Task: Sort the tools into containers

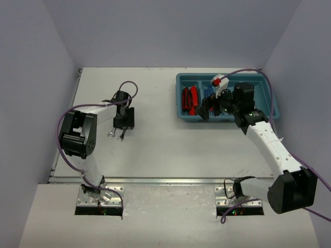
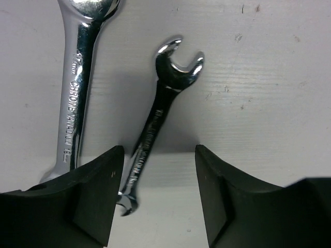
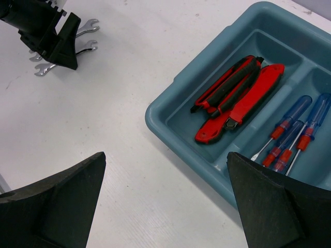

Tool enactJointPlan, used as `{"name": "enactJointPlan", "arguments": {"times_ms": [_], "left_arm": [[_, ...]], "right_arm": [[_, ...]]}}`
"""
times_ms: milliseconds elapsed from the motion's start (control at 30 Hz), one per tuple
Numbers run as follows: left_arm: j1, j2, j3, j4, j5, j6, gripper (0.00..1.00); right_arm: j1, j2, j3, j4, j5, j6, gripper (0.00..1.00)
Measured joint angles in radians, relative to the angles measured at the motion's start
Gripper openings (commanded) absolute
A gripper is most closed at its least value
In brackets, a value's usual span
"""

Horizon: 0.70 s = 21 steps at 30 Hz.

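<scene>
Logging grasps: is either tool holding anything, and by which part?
Nothing is held. The left tool straddles the shaft of the small wrench, unclamped; the right tool is open, empty.

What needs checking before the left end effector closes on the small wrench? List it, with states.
1. The small wrench lies between the fingers of the left end effector: ok.
2. Wrench centred in that gap: not ok, it lies nearer one finger.
3. The large wrench is outside the gap: ok, though close beside that finger.
4. The right end effector is open and empty: ok.
5. Free compartment in the tray for wrenches: cannot tell, the arm hides part.
</scene>
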Motion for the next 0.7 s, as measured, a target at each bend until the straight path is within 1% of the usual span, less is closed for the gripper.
{"name": "enactJointPlan", "arguments": {"times_ms": [67, 100, 133, 167, 367, 433, 567, 633, 700], "left_arm": [[0.002, -0.009, -0.014, 0.008, 0.009, -0.003, 0.28], [0.003, -0.012, -0.019, 0.011, 0.014, -0.004, 0.18], [0.003, -0.012, -0.021, 0.012, 0.019, -0.009, 0.05], [0.003, -0.009, -0.02, 0.01, 0.02, -0.008, 0.01], [-0.018, 0.005, -0.005, -0.001, 0.026, -0.044, 0.0], [-0.034, 0.005, -0.004, -0.001, 0.015, -0.061, 0.0], [-0.078, 0.007, 0.0, 0.001, 0.007, -0.101, 0.0], [-0.097, 0.007, -0.002, 0.01, 0.027, -0.115, 0.0], [-0.108, -0.003, -0.019, 0.037, 0.067, -0.135, 0.0]], "right_arm": [[0.0, -0.001, 0.0, 0.003, 0.003, 0.0, 0.99], [0.0, -0.002, 0.0, 0.003, 0.005, 0.001, 0.99], [0.0, -0.003, -0.001, 0.006, 0.01, 0.003, 0.99], [0.0, -0.004, -0.002, 0.011, 0.016, 0.006, 0.99], [0.0, -0.003, -0.005, 0.036, 0.035, 0.093, 0.99], [0.0, 0.003, -0.002, 0.036, 0.009, 0.141, 0.99], [-0.001, 0.056, 0.021, 0.039, -0.131, 0.214, 0.99], [-0.001, 0.086, 0.025, 0.06, -0.208, 0.253, 0.99], [0.004, 0.12, 0.021, 0.115, -0.28, 0.332, 0.99]]}}
